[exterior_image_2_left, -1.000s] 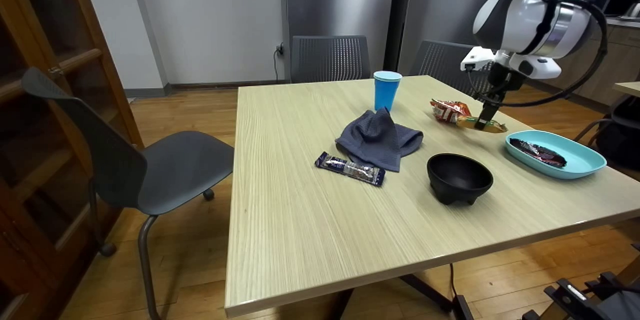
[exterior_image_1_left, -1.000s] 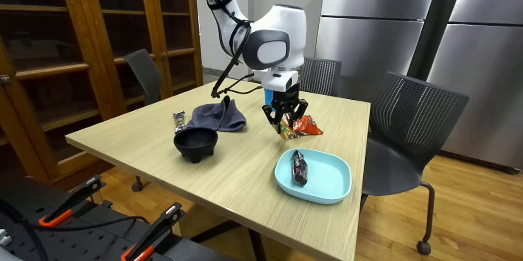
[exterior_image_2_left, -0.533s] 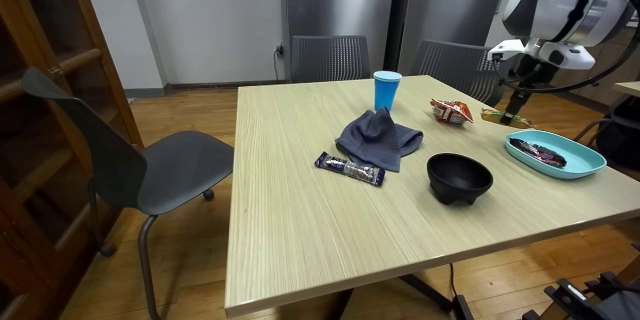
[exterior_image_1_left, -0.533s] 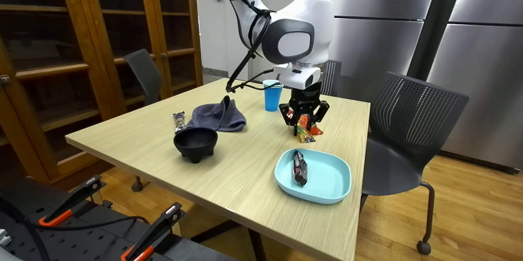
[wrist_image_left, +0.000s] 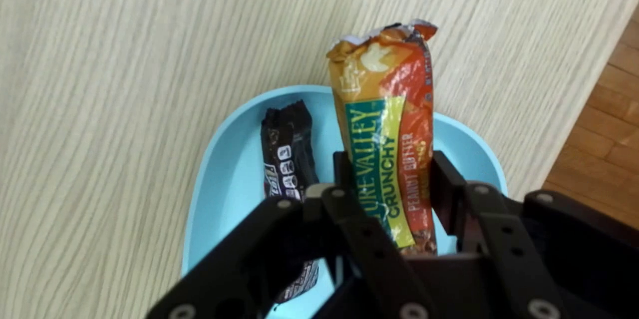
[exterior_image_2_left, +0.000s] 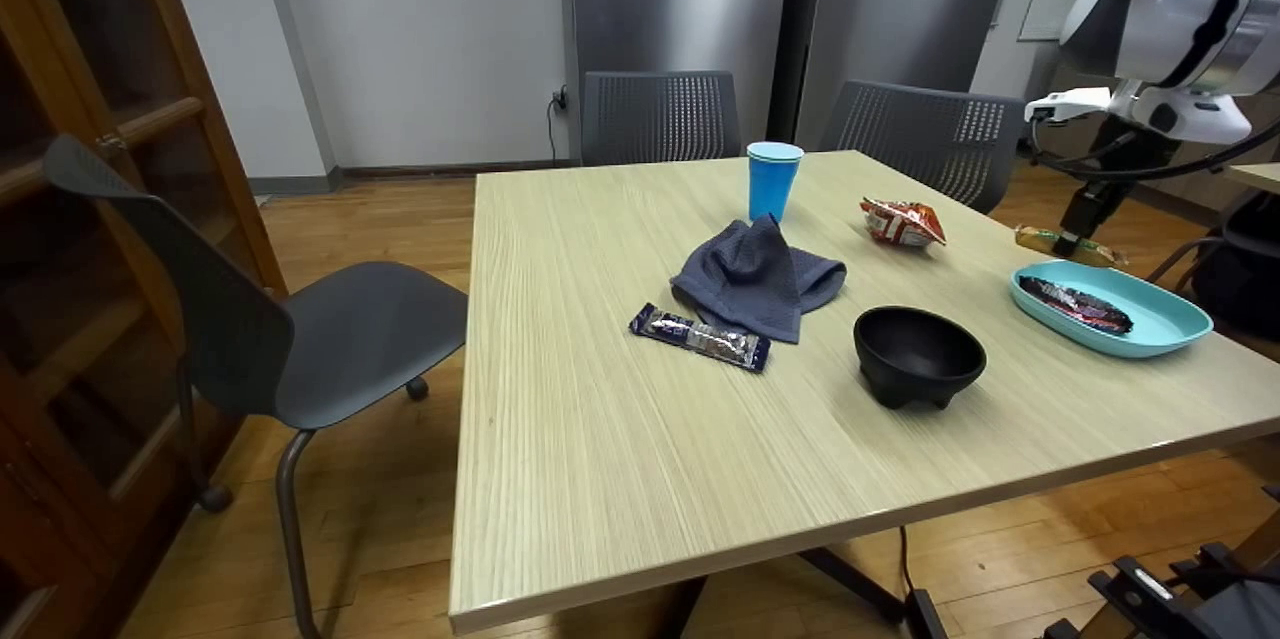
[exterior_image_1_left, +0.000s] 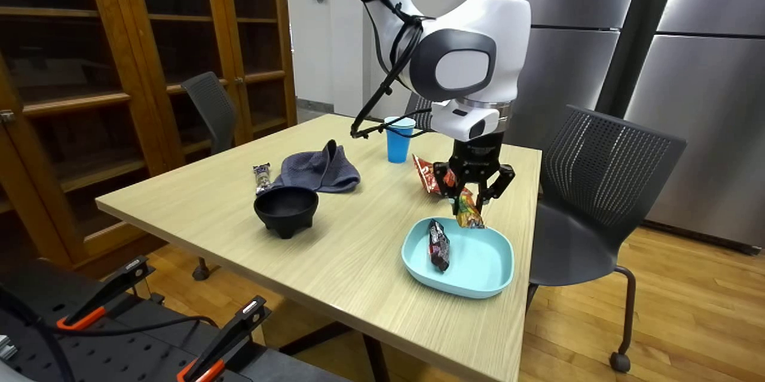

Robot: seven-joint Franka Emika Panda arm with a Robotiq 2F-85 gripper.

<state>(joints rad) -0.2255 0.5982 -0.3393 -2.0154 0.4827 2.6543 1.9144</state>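
Wrist view: gripper [wrist_image_left: 392, 174] part-closed, clamping bar [wrist_image_left: 387, 129] across its width; long axis runs between jaws, one end jutting well past. Plate [wrist_image_left: 224, 184] below, black packet [wrist_image_left: 287, 149] in it, left of bar, roughly parallel.

In an exterior view: bar aloft near plate's far rim, long axis sloping toward plate.

In an exterior view: bowl [exterior_image_2_left: 918, 381] and bag [exterior_image_2_left: 903, 222] on table [exterior_image_2_left: 600, 459], both left of plate.
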